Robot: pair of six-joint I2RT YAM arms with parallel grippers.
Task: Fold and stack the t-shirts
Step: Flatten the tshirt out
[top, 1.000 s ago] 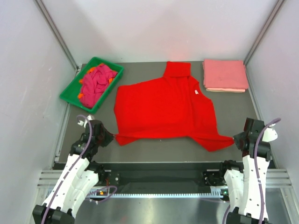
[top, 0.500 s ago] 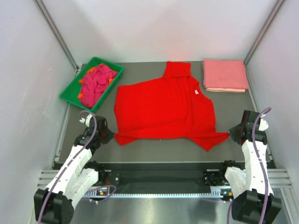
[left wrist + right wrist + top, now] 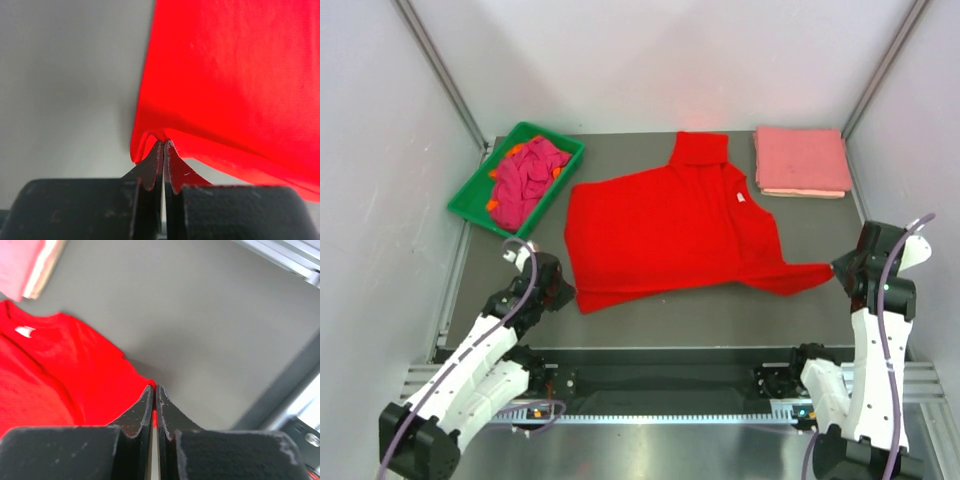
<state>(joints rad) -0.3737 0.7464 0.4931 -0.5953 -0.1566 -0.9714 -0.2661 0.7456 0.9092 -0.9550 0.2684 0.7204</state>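
A bright red t-shirt with a small white neck label lies spread on the dark table. My left gripper is shut on its near left corner, seen in the left wrist view pinching the red cloth. My right gripper is shut on the shirt's near right corner, seen in the right wrist view with red cloth between the jaws. A folded salmon pink shirt stack lies at the back right. Magenta and orange shirts are piled in the tray.
A green plastic tray stands at the back left. White walls enclose the table on three sides, with metal frame posts at the corners. A metal rail runs along the near edge between the arm bases.
The right gripper has moved away from the near edge, carrying the shirt's near right corner; it also went outward to the right. The near hem now lies straighter and farther from the edge.
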